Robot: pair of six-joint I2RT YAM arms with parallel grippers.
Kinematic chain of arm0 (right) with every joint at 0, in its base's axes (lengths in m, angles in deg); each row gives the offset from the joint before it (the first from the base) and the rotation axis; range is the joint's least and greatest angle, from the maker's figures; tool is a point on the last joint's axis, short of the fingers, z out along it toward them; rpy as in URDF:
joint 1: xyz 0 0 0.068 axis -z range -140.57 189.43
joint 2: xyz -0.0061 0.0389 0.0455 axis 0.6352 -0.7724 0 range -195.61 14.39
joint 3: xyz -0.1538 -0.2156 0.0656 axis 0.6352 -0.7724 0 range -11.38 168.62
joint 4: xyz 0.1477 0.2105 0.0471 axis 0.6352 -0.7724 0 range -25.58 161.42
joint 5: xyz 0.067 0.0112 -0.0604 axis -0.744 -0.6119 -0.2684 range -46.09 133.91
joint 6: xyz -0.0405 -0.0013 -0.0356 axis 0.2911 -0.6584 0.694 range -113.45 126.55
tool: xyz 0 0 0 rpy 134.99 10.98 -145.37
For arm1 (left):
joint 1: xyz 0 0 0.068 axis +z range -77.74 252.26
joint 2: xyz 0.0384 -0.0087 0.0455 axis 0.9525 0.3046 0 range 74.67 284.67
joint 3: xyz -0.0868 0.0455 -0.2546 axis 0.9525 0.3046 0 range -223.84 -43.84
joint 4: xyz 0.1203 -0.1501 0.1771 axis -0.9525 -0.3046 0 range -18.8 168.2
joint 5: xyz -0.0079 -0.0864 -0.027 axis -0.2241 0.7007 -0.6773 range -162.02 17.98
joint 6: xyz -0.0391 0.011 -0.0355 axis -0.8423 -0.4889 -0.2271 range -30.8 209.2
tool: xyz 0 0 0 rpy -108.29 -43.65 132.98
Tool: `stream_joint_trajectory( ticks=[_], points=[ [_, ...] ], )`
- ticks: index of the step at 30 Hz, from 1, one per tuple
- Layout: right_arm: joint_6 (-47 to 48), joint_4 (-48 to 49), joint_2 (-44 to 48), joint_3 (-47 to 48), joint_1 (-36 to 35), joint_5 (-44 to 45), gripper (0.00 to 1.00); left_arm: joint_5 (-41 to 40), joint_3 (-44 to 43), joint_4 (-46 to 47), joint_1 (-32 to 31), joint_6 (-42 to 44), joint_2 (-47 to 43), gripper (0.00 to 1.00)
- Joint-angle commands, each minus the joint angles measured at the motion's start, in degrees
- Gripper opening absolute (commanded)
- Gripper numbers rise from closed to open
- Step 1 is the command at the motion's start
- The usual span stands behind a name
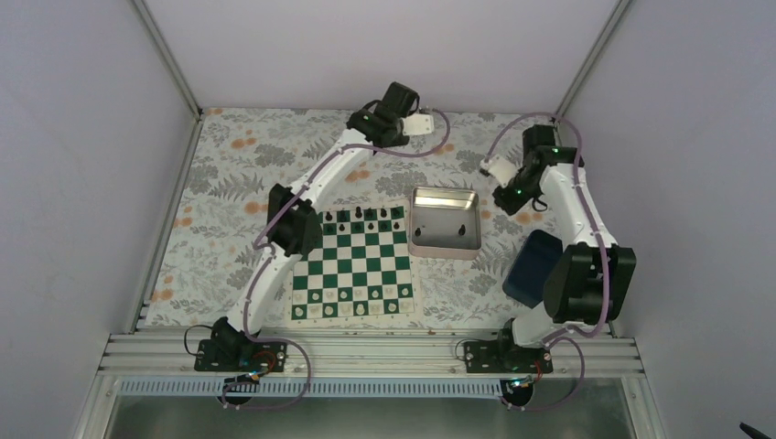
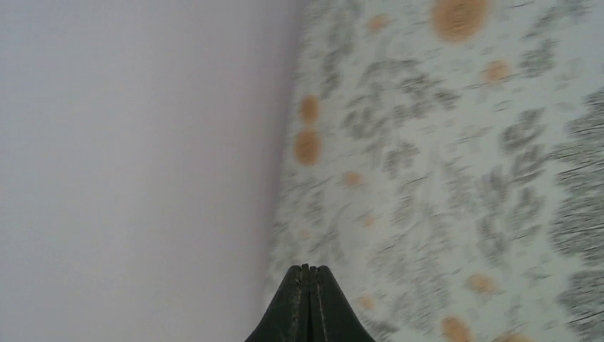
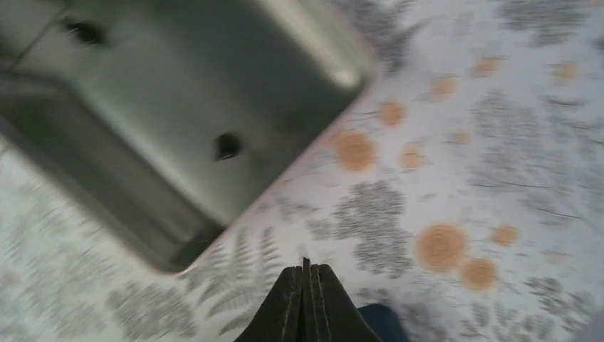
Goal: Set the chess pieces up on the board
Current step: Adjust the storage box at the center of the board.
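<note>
The green and white board (image 1: 353,266) lies in the middle of the table. Several black chess pieces (image 1: 363,216) stand along its far row, and small white pieces fill its near rows. Two more black pieces (image 3: 227,145) lie in the silvery tray (image 3: 142,92), which stands just right of the board (image 1: 445,240). My right gripper (image 3: 306,265) is shut and empty, hanging over the cloth beside the tray's corner. Near the back wall, over bare cloth far from the board, my left gripper (image 2: 309,269) is shut on nothing.
A dark blue box (image 1: 531,265) sits right of the tray, under the right arm, and its edge shows by the right fingers (image 3: 384,322). The back wall (image 2: 135,157) is close to the left gripper. Flowered cloth covers the table.
</note>
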Motion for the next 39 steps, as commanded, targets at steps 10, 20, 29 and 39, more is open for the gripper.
stream_joint_trajectory(
  ticks=[10, 20, 29, 39],
  points=[
    [5.1, -13.1, 2.9, -12.1, -13.2, -6.7, 0.04, 17.7, -1.5, -1.3, -1.7, -5.1, 7.6, 0.02],
    [3.2, -9.5, -2.9, -12.8, -18.6, -7.8, 0.04, 20.6, -1.1, -2.3, -1.6, -6.4, 10.1, 0.02],
    [0.3, -4.1, -4.7, -16.7, -19.0, -5.5, 0.04, 23.4, 0.2, -3.5, -2.9, -6.1, 11.1, 0.02],
    [-4.8, 2.8, -4.9, -16.2, -17.8, -0.4, 0.04, 25.9, 0.7, -5.0, -3.2, -6.5, 10.5, 0.02]
  ],
)
